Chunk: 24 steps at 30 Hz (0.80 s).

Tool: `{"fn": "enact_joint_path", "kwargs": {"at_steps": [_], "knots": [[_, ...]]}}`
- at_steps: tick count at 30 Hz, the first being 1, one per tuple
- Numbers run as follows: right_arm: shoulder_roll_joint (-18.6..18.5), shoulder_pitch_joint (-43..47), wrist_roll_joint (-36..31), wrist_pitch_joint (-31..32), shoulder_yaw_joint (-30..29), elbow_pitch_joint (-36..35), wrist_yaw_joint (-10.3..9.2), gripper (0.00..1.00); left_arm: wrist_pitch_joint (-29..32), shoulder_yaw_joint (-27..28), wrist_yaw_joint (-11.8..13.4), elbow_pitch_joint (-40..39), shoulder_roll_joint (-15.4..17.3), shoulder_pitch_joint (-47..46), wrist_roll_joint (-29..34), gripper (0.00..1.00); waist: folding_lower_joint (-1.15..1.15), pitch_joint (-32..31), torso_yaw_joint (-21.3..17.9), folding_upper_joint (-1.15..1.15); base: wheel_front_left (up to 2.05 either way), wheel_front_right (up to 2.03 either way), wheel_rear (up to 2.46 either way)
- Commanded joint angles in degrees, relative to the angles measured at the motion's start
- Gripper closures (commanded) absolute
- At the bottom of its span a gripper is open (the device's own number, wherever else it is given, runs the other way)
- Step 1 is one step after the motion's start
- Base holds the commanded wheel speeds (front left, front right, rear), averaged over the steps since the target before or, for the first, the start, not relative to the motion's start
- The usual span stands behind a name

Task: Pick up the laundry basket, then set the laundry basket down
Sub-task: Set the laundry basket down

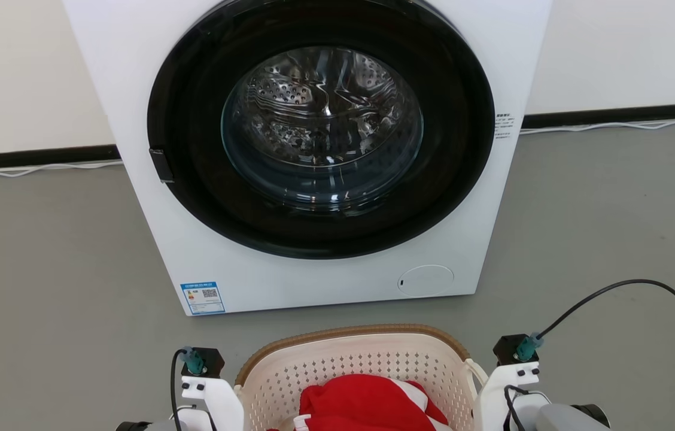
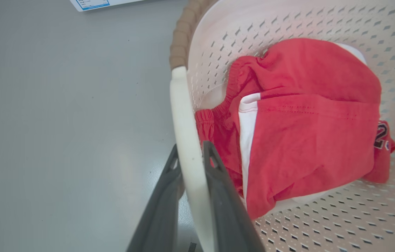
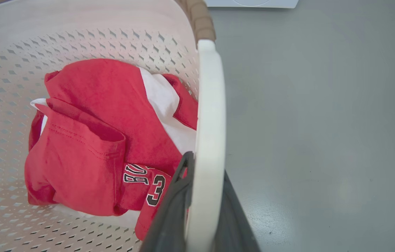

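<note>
My left gripper [image 2: 191, 147] clamped on laundry basket [image 2: 288, 21] handle [image 2: 182, 105], one finger each side; my right gripper [image 3: 206, 162] same on opposite handle [image 3: 211, 105].

Dk grey fingers [image 2: 224, 203], white wrists [image 1: 213, 392], blk cables [image 1: 642, 281]

Head view looks forward and down at a white front-loading washing machine [image 1: 321, 134]. Both wrist views peer closely into the cream perforated plastic basket [image 2: 288, 21], sharing its red garment [image 2: 306, 115].

Grey floor [image 1: 44, 269], pale wall [image 1: 14, 72], perhaps cable [image 1: 613, 126]
</note>
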Motion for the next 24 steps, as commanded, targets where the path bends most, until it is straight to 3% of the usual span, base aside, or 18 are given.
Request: {"fn": "enact_joint_path", "kwargs": {"at_steps": [1, 15, 24], "knots": [[0.7, -1.6, 0.4, -1.0, 1.0, -0.9, 0.92, 1.0, -0.7, 0.5, -0.4, -0.4, 1.5, -2.8, -0.1, 1.0, 0.0, 0.3, 0.0, -0.01, 0.0, 0.0, 0.0], [0.7, -3.3, 2.5, -3.9, 3.3, -3.0, 0.92, 1.0, -2.8, -0.7, -0.4, -0.4, 2.1, -5.9, -1.2, 1.0, 0.0, 4.3, 0.2, -0.01, 0.0, 0.0, 0.0], [0.7, -7.4, 2.3, -9.9, 4.4, -3.8, 0.92, 1.0, -7.4, -0.6, -0.3, -0.3, 3.3, -10.1, -1.1, 1.0, 0.0, 11.3, 0.3, -0.01, 0.0, 0.0, 0.0]]}}
